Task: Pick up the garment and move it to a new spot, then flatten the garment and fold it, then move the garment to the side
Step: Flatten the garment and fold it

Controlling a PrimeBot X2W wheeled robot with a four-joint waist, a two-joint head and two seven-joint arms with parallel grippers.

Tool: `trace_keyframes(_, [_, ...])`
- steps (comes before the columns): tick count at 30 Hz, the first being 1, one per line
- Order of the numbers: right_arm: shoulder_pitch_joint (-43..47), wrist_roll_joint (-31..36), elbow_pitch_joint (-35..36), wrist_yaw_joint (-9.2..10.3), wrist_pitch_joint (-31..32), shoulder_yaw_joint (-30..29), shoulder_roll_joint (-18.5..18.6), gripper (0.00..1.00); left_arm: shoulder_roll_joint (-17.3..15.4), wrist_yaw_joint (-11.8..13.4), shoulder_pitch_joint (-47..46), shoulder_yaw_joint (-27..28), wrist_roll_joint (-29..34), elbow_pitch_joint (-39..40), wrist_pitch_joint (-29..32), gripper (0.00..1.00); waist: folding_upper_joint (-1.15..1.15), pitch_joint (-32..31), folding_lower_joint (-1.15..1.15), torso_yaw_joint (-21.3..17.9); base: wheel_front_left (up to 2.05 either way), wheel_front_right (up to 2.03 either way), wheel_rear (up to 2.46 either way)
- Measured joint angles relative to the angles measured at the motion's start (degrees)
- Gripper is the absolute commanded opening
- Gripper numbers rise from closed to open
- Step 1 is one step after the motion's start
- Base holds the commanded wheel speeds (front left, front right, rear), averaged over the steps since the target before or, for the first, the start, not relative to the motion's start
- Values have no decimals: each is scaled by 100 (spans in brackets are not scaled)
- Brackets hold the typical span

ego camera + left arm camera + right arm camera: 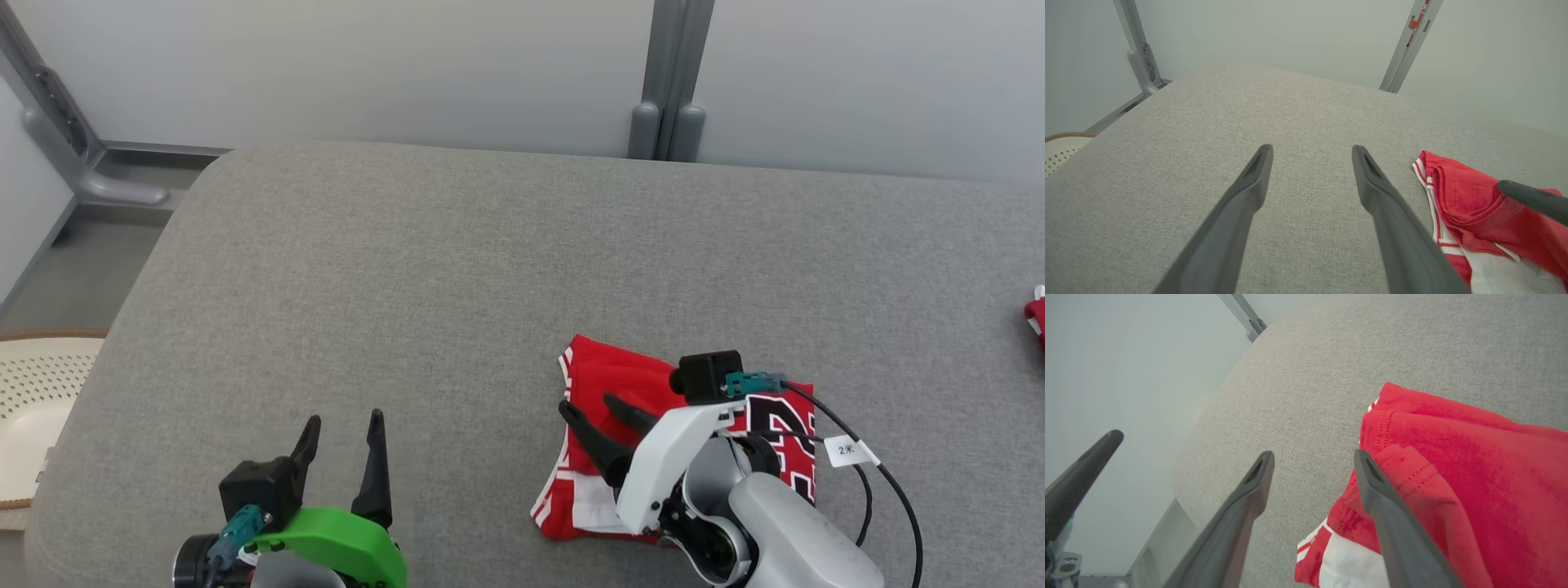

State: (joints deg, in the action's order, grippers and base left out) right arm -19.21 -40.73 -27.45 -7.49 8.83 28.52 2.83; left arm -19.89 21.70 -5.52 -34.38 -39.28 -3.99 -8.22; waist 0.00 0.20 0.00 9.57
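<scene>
Grey fabric worktop [457,269] fills the frame, pale wall panels [367,65] behind it and a grey post [671,73] at upper centre. Lower right of centre, there's the garment [604,376]: a red jersey, folded into a rough rectangle and lying flat. Its long axis looks to run across the frame, left to right, with the upper edge dipping slightly toward the right, though the right arm covers a good part of it. White trim [584,498] shows along its left edge and lower left corner.

Writing now: bold black characters [784,416] edged in white sit on the garment's right end, half hidden by the arm, so I can't read them. A small white tag [847,449] on the black cable [898,490] shows a "2" and a second mark I can't make out.

Right claw [589,404] is over the garment's left end, its 2 fingers spread wide, pointing to the upper left, gripping nothing. In the right wrist view 1 finger lies over red cloth, the other over bare grey; whether it touches the cloth I can't tell.

Left claw [344,418], lower left, is just as wide and empty, pointing up the frame over bare worktop, well apart from the garment.

At the far left edge, a cream perforated basket [33,408]. At the far right edge, a scrap of another red item [1037,320].
</scene>
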Motion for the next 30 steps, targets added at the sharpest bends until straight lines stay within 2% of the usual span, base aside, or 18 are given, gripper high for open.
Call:
trace_keyframes(6, [-104, 2, 163, 0, -307, 152, -12, 100, 69, 0, 0, -68, -1, -20, -15, 100, 0, -42, 0, -114, 0, 0, 0])
trace_keyframes(15, [52, 1070, 313, 0, -770, -847, 119, 100, 98, 0, 1, -89, -11, -41, -69, 100, 0, -84, 0, -292, 0, 0, 0])
trace_keyframes(19, [252, 1481, 339, 1, -760, -1245, 208, 100, 121, -2, 0, -112, -16, -56, -77, 100, 0, -81, 0, -341, 0, 0, 0])
trace_keyframes(20, [294, 1591, 332, 0, -739, -1298, 224, 56, 127, -8, 0, -121, -18, -60, -77, 100, 0, -72, 0, -345, 0, 0, 0])
trace_keyframes(21, [320, 1651, 322, 0, -709, -1352, 226, 36, 127, -9, 0, -122, -18, -67, -80, 100, 0, -62, 0, -347, 0, 0, 0])
trace_keyframes(24, [365, 1739, 162, 0, -567, -1351, 234, 0, 129, -26, -3, -126, -20, -81, -93, 100, 0, -27, 0, -336, 0, 0, 0])
trace_keyframes(30, [237, 1645, -466, 0, -439, -1016, 286, 0, 123, -26, -76, -114, -26, -110, -94, 100, 0, 51, 0, -222, 0, 0, 0])
